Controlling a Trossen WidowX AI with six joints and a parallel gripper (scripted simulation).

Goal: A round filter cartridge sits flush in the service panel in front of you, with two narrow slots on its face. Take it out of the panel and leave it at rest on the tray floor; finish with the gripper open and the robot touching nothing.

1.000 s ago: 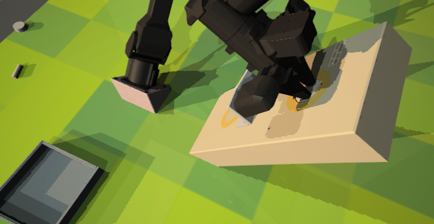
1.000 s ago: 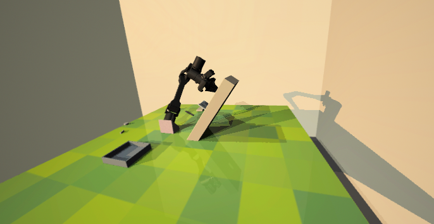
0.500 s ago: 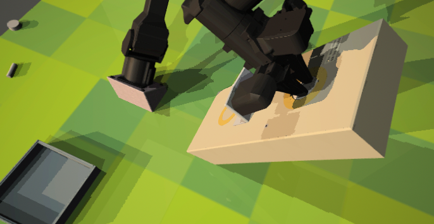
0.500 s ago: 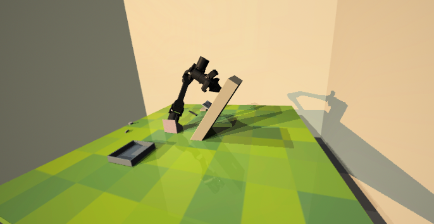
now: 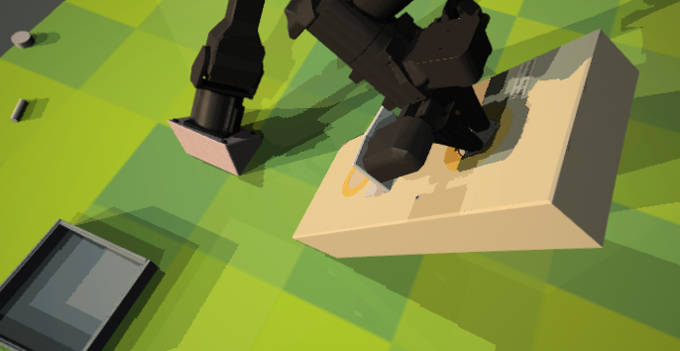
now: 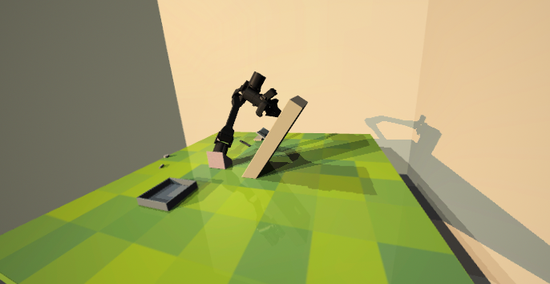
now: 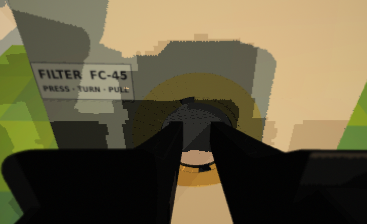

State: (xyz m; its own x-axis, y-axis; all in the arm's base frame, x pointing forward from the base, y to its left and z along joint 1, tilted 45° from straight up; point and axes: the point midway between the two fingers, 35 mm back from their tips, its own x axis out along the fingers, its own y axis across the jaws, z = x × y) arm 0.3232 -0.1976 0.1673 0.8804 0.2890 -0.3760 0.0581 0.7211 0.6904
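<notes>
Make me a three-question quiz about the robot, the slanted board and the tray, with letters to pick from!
1. Where is the tray?
A. on the floor, apart from the board
B. on top of the board
C. under the robot's base

2. What colour is the ring around the filter?
A. blue
B. yellow-orange
C. pink

3. The gripper is
A. wide open
B. shut on the filter
C. over the tray

Answers: 1 A, the tray sits low and left on the green floor. 2 B, an orange band circles it. 3 B, the jaws press in at the filter's face.
</notes>
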